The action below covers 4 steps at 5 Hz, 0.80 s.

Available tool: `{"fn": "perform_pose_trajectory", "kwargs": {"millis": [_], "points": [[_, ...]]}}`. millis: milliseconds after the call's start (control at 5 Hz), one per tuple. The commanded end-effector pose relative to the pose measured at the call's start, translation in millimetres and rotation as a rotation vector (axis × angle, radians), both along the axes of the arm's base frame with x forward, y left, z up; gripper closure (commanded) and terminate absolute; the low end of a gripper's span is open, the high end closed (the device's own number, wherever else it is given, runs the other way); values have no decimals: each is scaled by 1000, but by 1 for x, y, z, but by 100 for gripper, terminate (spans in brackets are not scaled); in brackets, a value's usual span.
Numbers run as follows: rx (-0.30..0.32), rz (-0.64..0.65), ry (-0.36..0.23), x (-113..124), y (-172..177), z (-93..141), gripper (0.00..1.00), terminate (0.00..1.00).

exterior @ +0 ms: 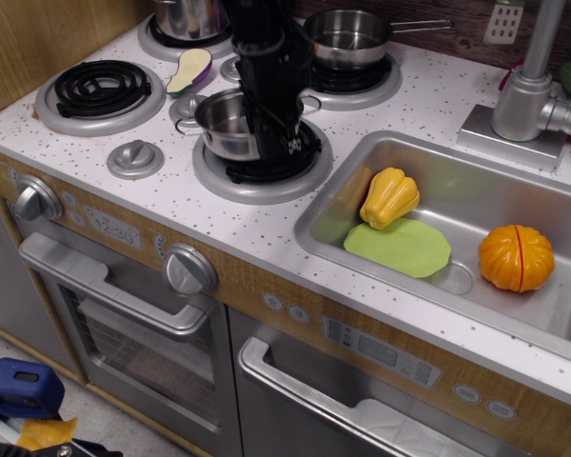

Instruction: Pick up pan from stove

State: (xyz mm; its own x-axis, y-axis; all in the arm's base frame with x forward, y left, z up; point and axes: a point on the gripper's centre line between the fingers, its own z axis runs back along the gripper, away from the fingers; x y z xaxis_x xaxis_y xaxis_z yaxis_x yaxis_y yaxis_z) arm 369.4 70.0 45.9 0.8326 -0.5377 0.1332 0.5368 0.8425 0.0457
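Your pincer [278, 133] reaches down over the front right burner [262, 167] of the stove [171, 205], and its black fingers [287, 145] are pinched on the right rim of the pan [226, 122], which hangs tilted above the left part of that burner's black coil rather than sitting flat on it. Taking that burner as your landmark: just behind and to its left you have a half eggplant [189, 69] lying on the speckled top, and further left sits the bare coil burner [101, 88]. Behind the landmark burner, a saucepan [347, 36] with a long straight handle rests on the rear right burner, and a taller steel pot [183, 15] stands on the rear left one. To the right of the landmark burner the sink [400, 157] holds a yellow pepper [389, 196], a green disc [400, 248] and an orange pumpkin [516, 257].
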Motion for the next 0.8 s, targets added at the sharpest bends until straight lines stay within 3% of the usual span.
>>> {"fn": "perform_pose_trajectory", "kwargs": {"millis": [0, 400, 600], "points": [[59, -32, -138, 15, 5, 62, 100, 0], [194, -79, -172, 23, -3, 108, 100, 0], [210, -103, -184, 26, -6, 119, 100, 100]]}}
